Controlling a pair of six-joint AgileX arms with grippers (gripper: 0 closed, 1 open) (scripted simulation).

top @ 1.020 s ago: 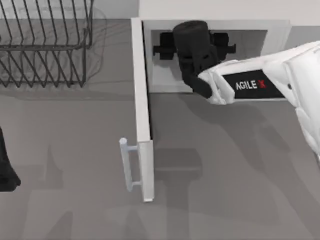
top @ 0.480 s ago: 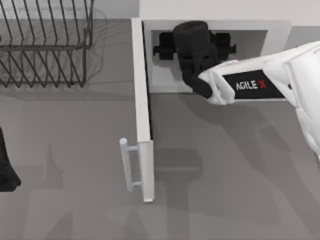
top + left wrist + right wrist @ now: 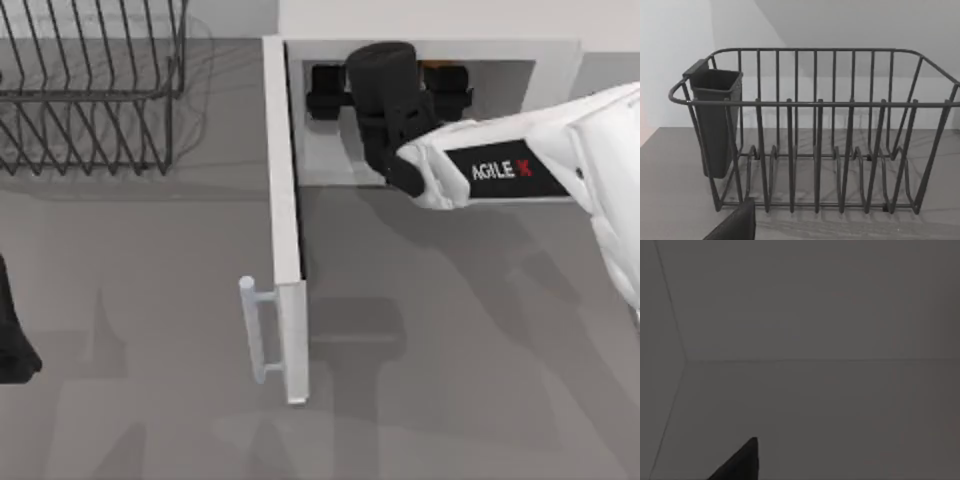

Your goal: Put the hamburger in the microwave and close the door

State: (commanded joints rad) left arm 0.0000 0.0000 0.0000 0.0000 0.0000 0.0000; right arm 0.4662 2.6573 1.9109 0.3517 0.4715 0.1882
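Right gripper (image 3: 385, 85) sits inside the microwave (image 3: 560, 60), up near 12 o'clock on the table. Its black fingers (image 3: 325, 85) are spread wide to each side. A little orange bit of the hamburger (image 3: 437, 67) peeks out just beside the gripper, inside the box. The door (image 3: 285, 220) stands wide open, sticking out toward 6 o'clock, with its pale handle (image 3: 255, 330) on the side. Left gripper (image 3: 12, 340) rests at 9 o'clock, facing the black wire rack (image 3: 815, 135).
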